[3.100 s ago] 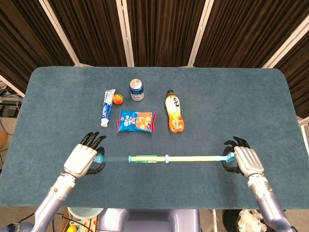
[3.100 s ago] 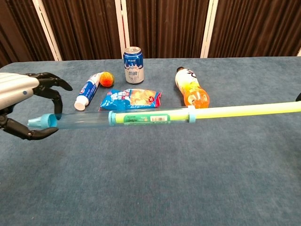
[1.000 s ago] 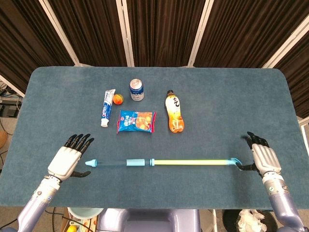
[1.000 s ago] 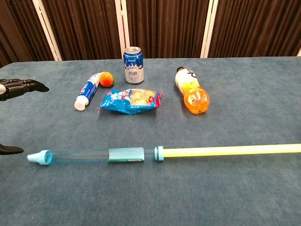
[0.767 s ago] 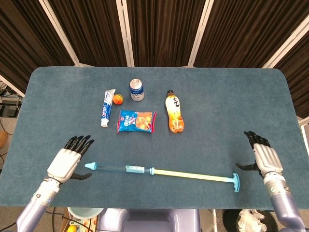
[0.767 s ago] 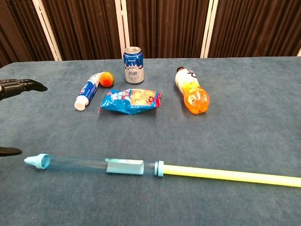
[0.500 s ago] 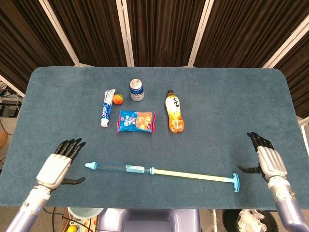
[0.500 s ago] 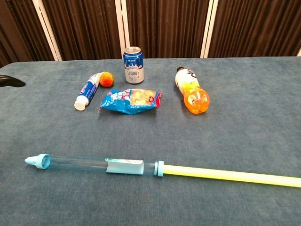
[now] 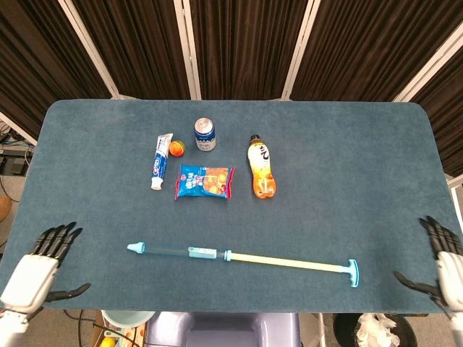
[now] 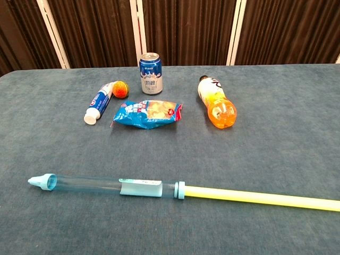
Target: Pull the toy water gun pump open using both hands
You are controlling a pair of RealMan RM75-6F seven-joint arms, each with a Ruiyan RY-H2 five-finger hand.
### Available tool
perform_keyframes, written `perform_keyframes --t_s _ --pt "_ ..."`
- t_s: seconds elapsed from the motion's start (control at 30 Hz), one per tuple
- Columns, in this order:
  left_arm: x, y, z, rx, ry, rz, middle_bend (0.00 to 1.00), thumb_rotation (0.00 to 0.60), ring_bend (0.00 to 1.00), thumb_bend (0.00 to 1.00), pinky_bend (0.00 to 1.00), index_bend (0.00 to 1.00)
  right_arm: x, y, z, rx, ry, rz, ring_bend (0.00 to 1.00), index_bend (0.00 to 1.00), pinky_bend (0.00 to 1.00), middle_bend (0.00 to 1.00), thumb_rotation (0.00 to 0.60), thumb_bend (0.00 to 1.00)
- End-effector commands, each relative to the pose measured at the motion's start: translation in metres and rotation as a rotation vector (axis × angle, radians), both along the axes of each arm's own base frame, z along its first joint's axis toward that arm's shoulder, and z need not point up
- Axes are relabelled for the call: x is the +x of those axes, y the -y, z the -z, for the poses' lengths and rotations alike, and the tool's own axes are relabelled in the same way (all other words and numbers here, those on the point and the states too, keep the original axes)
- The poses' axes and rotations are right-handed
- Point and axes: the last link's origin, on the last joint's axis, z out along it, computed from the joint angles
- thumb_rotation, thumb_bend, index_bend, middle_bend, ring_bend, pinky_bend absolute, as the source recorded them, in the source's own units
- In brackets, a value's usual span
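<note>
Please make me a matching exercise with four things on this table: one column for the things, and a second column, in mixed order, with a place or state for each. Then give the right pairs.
Things:
1. toy water gun
2. soda can
3. orange drink bottle
4. snack bag

Place or state:
A. stands upright at the back
B. lies flat between the toothpaste tube and the bottle
C. lies near the front, yellow rod pulled out
D. lies on its side, cap pointing away

Pairs: 1-C, 2-A, 3-D, 4-B

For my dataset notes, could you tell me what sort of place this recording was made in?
Probably a lab or studio staged for robot tests: a blue carpeted table in front of dark curtains, an open robot hand at each near corner, and assorted props like a water gun and a soda can.
</note>
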Motion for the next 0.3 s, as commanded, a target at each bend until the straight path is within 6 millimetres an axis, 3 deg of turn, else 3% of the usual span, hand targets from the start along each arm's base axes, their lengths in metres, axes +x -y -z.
perform_keyframes --t_s 0.03,0.3 --pt "-0.01 0.016 -0.013 0.018 0.001 -0.015 0.0 0.6 0.0 0.07 0.07 0.0 -0.024 -0.047 -0.011 -0.007 -0.05 -0.009 0.0 0.05 0.0 0.0 0.6 0.18" --pt "-0.022 0.03 -0.026 0.021 -0.006 -0.019 0.0 0.6 0.0 0.07 0.02 0.0 -0.046 -0.068 -0.02 0.012 -0.071 0.017 0.0 0.01 0.0 0.0 0.6 0.18"
